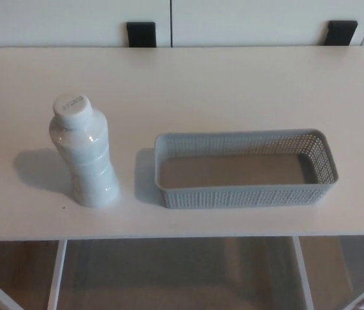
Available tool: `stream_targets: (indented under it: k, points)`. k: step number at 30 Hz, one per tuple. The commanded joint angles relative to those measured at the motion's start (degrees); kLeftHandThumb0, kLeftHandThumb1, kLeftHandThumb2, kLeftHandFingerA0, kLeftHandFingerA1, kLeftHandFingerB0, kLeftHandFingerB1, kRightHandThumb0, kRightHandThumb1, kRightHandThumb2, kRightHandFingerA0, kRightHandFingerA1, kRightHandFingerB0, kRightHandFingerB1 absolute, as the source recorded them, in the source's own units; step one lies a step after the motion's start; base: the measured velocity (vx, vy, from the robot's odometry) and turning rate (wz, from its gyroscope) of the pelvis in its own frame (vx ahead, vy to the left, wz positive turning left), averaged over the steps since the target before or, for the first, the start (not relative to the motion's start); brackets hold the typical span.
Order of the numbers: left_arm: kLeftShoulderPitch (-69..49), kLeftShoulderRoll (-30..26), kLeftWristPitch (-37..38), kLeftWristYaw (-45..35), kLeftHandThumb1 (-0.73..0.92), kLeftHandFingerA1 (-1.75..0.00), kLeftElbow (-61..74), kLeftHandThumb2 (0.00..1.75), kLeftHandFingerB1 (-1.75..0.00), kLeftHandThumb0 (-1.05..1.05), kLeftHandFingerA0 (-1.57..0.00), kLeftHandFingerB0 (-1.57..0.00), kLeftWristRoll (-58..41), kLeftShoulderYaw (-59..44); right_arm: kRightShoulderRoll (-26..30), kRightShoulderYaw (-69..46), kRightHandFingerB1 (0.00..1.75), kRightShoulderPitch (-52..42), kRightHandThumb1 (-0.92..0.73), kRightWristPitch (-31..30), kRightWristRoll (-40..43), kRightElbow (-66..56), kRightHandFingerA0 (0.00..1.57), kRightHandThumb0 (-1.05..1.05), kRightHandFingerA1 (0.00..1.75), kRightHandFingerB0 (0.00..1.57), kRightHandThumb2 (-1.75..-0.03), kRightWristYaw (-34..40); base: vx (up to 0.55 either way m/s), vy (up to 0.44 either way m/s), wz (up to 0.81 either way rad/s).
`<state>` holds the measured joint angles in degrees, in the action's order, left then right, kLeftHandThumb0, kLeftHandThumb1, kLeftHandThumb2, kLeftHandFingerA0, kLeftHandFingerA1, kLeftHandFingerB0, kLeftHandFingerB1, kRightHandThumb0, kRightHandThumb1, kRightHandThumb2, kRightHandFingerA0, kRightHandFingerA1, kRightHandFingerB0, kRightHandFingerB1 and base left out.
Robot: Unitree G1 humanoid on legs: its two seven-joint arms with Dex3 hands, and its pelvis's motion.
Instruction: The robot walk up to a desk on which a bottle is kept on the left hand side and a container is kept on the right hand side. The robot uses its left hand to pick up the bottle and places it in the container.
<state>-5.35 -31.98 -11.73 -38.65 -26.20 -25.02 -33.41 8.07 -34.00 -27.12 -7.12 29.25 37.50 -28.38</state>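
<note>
a: what's on the desk [233, 84]?

b: a white bottle [84, 154] standing upright on the left side, its round cap on. just to its right, apart from it, a long grey container [244, 194] with perforated walls, lying lengthwise across the right half.

a: anything inside the container?

b: no, only its bare floor shows. the bottle is outside it, on the desk top, with its shadow falling to the left.

a: is the bottle full?

b: the body is opaque white, so its contents can't be seen.

a: and the robot's hands?

b: neither the left nor the right hand shows in the head view, so how their fingers stand can't be told, and nothing has hold of the bottle.

a: what's around the desk?

b: white cabinet fronts [72, 22] behind the far edge with two dark handles [141, 33], and the white desk legs [55, 274] below the near edge.
</note>
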Motion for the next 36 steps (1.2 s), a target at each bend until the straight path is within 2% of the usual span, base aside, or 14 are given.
stream_targets:
  k: [1, 5, 6, 7, 8, 12, 14, 19, 24, 28, 30, 32, 33, 36]
  points:
    - [19.5, 4.2, 3.4, 9.8, 0.36, -0.10, 13.1, 0.70, -0.09, -0.54, 0.00, 0.00, 9.1, 13.7, 2.0, 0.9, 0.53, -1.3, -0.33, -0.6, -0.7, -4.9, 0.52, -0.12, 0.70, 0.20, -0.82, -0.1, 0.00, -0.001, 0.07]
    - [20.8, 6.9, 6.2, 11.5, 0.36, -0.16, 9.0, 0.74, -0.15, -0.56, 0.00, 0.00, 13.3, 18.1, 2.0, 0.8, 0.54, -1.4, -0.30, -1.3, -0.7, -5.6, 0.59, -0.12, 0.72, 0.22, -0.80, 0.9, 0.00, -0.001, 0.02]
    - [21.0, 7.5, 6.2, 12.1, 0.44, -0.19, 8.5, 0.55, -0.17, -0.60, 0.00, 0.00, 14.1, 19.1, 1.7, 0.8, 0.54, -1.7, -0.31, -1.6, -0.6, -6.6, 0.57, -0.12, 0.72, 0.23, -0.81, 1.2, 0.00, 0.000, 0.00]
    - [21.4, 8.1, 6.3, 12.5, 0.37, -0.12, 7.6, 0.75, -0.11, -0.59, 0.00, 0.00, 14.7, 20.2, 1.7, 1.0, 0.54, -1.7, -0.31, -1.8, -0.6, -7.2, 0.54, -0.12, 0.71, 0.22, -0.81, 1.3, 0.00, 0.000, 0.00]
    - [22.1, 8.6, 6.5, 12.8, 0.37, -0.12, 6.5, 0.75, -0.11, -0.60, 0.00, 0.00, 15.3, 21.1, 1.7, 1.1, 0.53, -1.7, -0.33, -1.8, -0.6, -7.6, 0.50, -0.12, 0.69, 0.20, -0.82, 1.0, 0.00, 0.000, 0.00]
    - [24.0, 10.5, 9.0, 13.6, 0.40, -0.06, 1.2, 0.75, -0.05, -0.65, 0.00, 0.00, 17.6, 25.3, 1.2, 1.6, 0.52, -2.5, -0.33, -1.7, -0.1, -9.9, 0.48, -0.11, 0.69, 0.17, -0.82, -0.3, 0.00, 0.000, 0.00]
    - [24.1, 10.9, 9.4, 13.9, 0.40, -0.07, -0.1, 0.75, -0.06, -0.64, 0.00, 0.00, 18.0, 26.3, 1.0, 1.6, 0.54, -2.6, -0.31, -1.9, 0.1, -10.7, 0.60, -0.13, 0.74, 0.23, -0.81, 0.0, 0.00, 0.000, 0.00]
    - [24.8, 11.6, 10.1, 14.8, 0.40, -0.08, -3.6, 0.76, -0.07, -0.65, 0.00, 0.00, 18.7, 29.0, 1.2, 2.1, 0.53, -2.1, -0.33, -2.8, -0.4, -11.3, 0.53, -0.13, 0.70, 0.20, -0.82, 1.6, 0.00, 0.000, 0.00]
    - [24.8, 12.1, 11.7, 15.2, 0.41, -0.04, -5.6, 0.75, -0.04, -0.66, 0.00, 0.00, 18.7, 29.6, 1.2, 2.3, 0.54, -1.6, -0.33, -2.7, -0.6, -11.0, 0.55, -0.12, 0.71, 0.22, -0.82, 2.0, 0.00, 0.000, 0.00]
    - [23.8, 12.1, 12.4, 15.4, 0.39, -0.10, -5.7, 0.77, -0.09, -0.65, 0.00, 0.00, 18.6, 29.5, 0.7, 2.7, 0.54, -2.3, -0.34, -2.7, -0.6, -13.0, 0.54, -0.13, 0.71, 0.22, -0.83, 2.3, 0.00, 0.000, 0.00]
    - [23.4, 12.1, 12.9, 15.2, 0.39, -0.10, -5.9, 0.77, -0.09, -0.65, 0.00, 0.00, 18.5, 29.4, 0.6, 2.9, 0.54, -2.7, -0.32, -3.1, -0.6, -13.9, 0.61, -0.14, 0.73, 0.23, -0.82, 2.8, 0.00, 0.000, 0.00]
    - [22.7, 11.9, 13.0, 14.8, 0.38, -0.12, -5.8, 0.77, -0.11, -0.63, 0.00, 0.00, 18.4, 29.2, 0.8, 2.9, 0.53, -2.4, -0.31, -3.0, -0.4, -13.8, 0.56, -0.15, 0.71, 0.21, -0.81, 2.4, 0.00, 0.000, 0.00]
    - [22.4, 11.8, 12.9, 14.8, 0.38, -0.11, -5.5, 0.70, -0.10, -0.65, 0.00, 0.00, 18.4, 29.2, 0.9, 2.9, 0.54, -2.4, -0.31, -3.0, -0.3, -13.8, 0.55, -0.15, 0.71, 0.22, -0.81, 2.1, 0.00, 0.000, 0.00]
    - [21.5, 11.7, 12.8, 14.5, 0.38, -0.13, -4.5, 0.77, -0.13, -0.61, 0.00, 0.00, 18.2, 29.0, 0.8, 3.0, 0.54, -2.4, -0.32, -4.0, 0.0, -15.2, 0.55, -0.14, 0.71, 0.23, -0.82, 2.8, 0.00, 0.000, 0.00]
